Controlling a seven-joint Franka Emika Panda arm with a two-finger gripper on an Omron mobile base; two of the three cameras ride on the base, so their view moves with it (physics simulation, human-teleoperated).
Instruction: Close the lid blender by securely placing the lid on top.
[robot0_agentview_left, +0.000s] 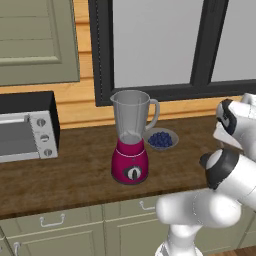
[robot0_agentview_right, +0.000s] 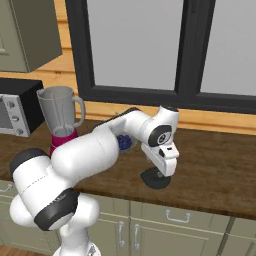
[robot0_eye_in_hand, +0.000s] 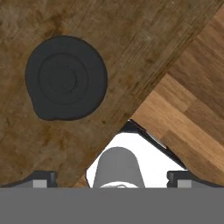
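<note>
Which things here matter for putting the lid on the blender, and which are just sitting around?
For the job:
blender, jar open on top
lid, flat on the counter
gripper, above the lid

Just lying about:
bowl of blueberries
toaster oven

Kitchen: wooden counter (robot0_agentview_left: 75, 165), toaster oven (robot0_agentview_left: 27, 127), cabinets (robot0_agentview_left: 37, 42), blender (robot0_agentview_left: 131, 137).

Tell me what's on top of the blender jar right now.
Nothing: the blender jar's rim is open, with no lid on it. The black lid lies flat on the wooden counter, below the pincer. The jar looks empty.
</note>
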